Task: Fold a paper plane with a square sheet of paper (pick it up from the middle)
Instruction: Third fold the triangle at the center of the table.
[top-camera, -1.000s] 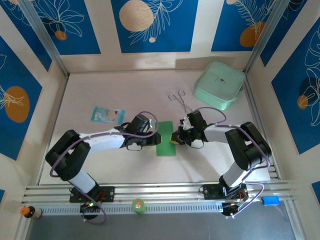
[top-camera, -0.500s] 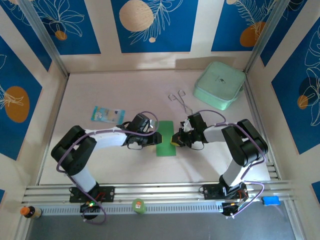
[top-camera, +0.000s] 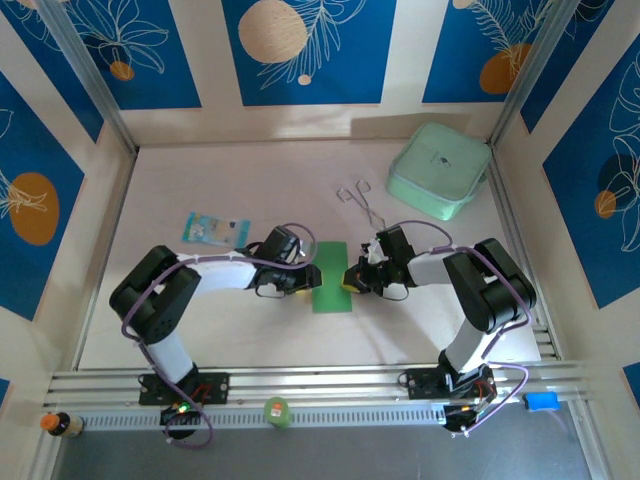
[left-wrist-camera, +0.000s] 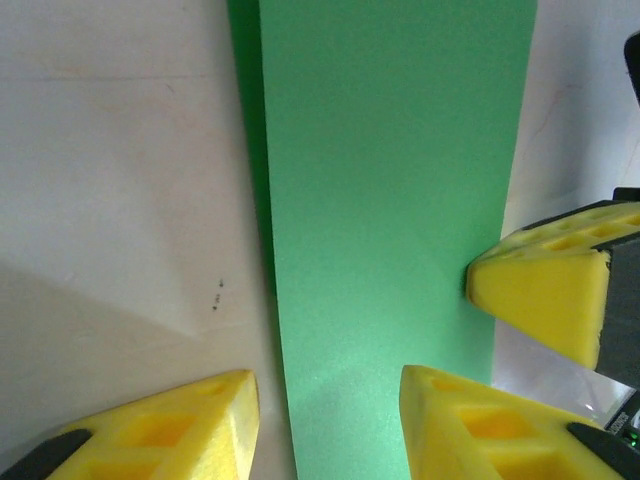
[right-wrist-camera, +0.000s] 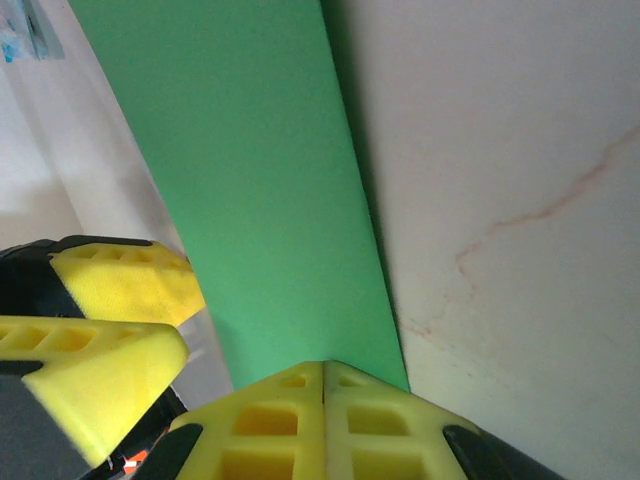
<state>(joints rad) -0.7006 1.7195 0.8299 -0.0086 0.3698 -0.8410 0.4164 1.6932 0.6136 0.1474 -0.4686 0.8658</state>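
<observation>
At centre of top view, square sheet of paper (top-camera: 331, 277) lies flat on counter (top-camera: 260, 190) as narrow folded strip, between both hands. Left hand (top-camera: 304, 278) released, fingers (left-wrist-camera: 150, 430) straddling strip's left edge. Right hand (top-camera: 353, 277) clenched, tip touching strip's right edge; pinch or mere press unclear.

Risks: left hand closing could drag strip and skew crease; right tip slipping would let paper slide; hands near each other, could collide.

Count: one sheet, two hands, one mint box (top-camera: 438, 170), one blue packet (top-camera: 214, 229), one metal tongs (top-camera: 362, 203).

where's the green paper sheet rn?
Top view: the green paper sheet lies as a narrow strip mid-table, directly between the left tool and the right tool; the light-blue packet sits further left.
</observation>
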